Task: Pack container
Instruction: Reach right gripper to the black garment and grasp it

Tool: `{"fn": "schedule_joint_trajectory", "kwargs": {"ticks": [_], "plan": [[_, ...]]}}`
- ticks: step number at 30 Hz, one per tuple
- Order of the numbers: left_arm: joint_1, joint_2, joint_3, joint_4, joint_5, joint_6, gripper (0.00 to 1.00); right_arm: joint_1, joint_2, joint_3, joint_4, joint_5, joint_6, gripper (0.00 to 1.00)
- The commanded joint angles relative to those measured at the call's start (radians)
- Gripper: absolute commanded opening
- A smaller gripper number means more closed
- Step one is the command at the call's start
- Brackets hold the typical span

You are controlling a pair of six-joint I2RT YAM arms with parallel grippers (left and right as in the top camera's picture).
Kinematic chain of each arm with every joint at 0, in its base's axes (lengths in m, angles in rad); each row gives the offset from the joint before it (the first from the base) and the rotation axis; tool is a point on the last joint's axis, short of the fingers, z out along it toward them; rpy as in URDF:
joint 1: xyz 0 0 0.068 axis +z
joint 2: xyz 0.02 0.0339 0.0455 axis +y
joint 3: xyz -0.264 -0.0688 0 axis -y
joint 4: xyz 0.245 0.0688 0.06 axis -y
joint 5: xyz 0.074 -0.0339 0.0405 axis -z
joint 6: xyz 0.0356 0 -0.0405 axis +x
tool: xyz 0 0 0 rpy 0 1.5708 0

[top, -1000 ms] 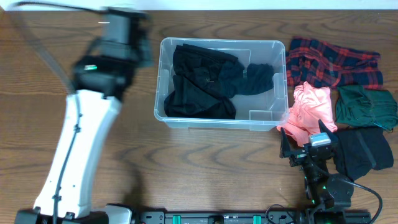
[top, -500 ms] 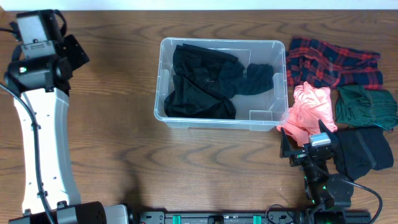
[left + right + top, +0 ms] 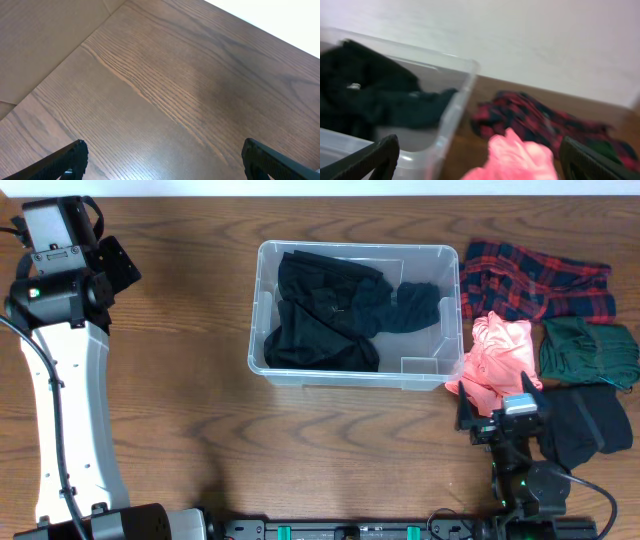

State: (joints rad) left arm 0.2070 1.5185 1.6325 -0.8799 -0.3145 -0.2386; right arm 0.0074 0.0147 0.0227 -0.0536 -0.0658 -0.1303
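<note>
The container (image 3: 258,310), a clear plastic bin, stands at mid-table with black garments (image 3: 330,310) inside. My left gripper (image 3: 62,220) is open over bare wood at the far left corner, well away from the bin; in its wrist view the gripper (image 3: 165,161) has nothing between its jaws. My right gripper (image 3: 500,405) is open at the near right, just short of a pink garment (image 3: 500,355). In the blurred right wrist view the gripper (image 3: 480,162) faces the pink garment (image 3: 520,157), with the container (image 3: 455,115) at left.
Right of the bin lie a red plaid garment (image 3: 535,280), a dark green one (image 3: 590,350) and a black one (image 3: 585,425). The table's far edge (image 3: 280,35) is close to my left gripper.
My left arm has swung from beside the bin to the far left corner, its jaws opening wider. The right gripper has shifted slightly to the right.
</note>
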Motion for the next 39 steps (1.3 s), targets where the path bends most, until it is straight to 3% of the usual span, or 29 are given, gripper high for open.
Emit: {"fn": "schedule_joint_trajectory", "kwargs": {"ticks": [1, 6, 12, 19, 26, 30, 32, 33, 35, 38, 39], "plan": [[0.003, 0.001, -0.002, -0.002, -0.013, 0.001, 0.98, -0.008, 0.032, 0.103, -0.052, 0.226, 0.055, 0.99], [0.003, 0.001, -0.002, -0.002, -0.013, 0.001, 0.98, -0.012, 0.217, 0.282, -0.112, 0.35, 0.036, 0.99], [0.003, 0.001, -0.002, -0.002, -0.013, 0.001, 0.98, -0.08, 0.593, 0.519, -0.166, 0.374, -0.004, 0.99], [0.003, 0.001, -0.002, -0.002, -0.013, 0.001, 0.98, -0.28, 1.0, 0.787, -0.34, 0.159, 0.048, 0.99], [0.003, 0.001, -0.002, -0.002, -0.013, 0.001, 0.98, -0.329, 1.217, 0.834, -0.327, -0.014, 0.053, 0.99], [0.003, 0.001, -0.002, -0.002, -0.013, 0.001, 0.98, -0.335, 1.273, 0.834, -0.351, -0.021, 0.268, 0.99], [0.003, 0.001, -0.002, -0.002, -0.013, 0.001, 0.98, -0.346, 1.281, 0.834, -0.367, -0.014, 0.305, 0.98], [0.003, 0.001, -0.002, -0.002, -0.013, 0.001, 0.98, -0.357, 1.279, 0.835, -0.391, 0.012, 0.341, 0.88], [0.003, 0.001, -0.002, -0.002, -0.013, 0.001, 0.98, -0.383, 1.266, 0.851, -0.496, 0.132, 0.51, 0.81], [0.003, 0.001, -0.002, -0.002, -0.013, 0.001, 0.98, -0.407, 1.226, 0.879, -0.67, 0.335, 0.66, 0.98], [0.003, 0.001, -0.002, -0.002, -0.013, 0.001, 0.98, -0.412, 1.213, 0.883, -0.699, 0.362, 0.665, 0.99]]}}
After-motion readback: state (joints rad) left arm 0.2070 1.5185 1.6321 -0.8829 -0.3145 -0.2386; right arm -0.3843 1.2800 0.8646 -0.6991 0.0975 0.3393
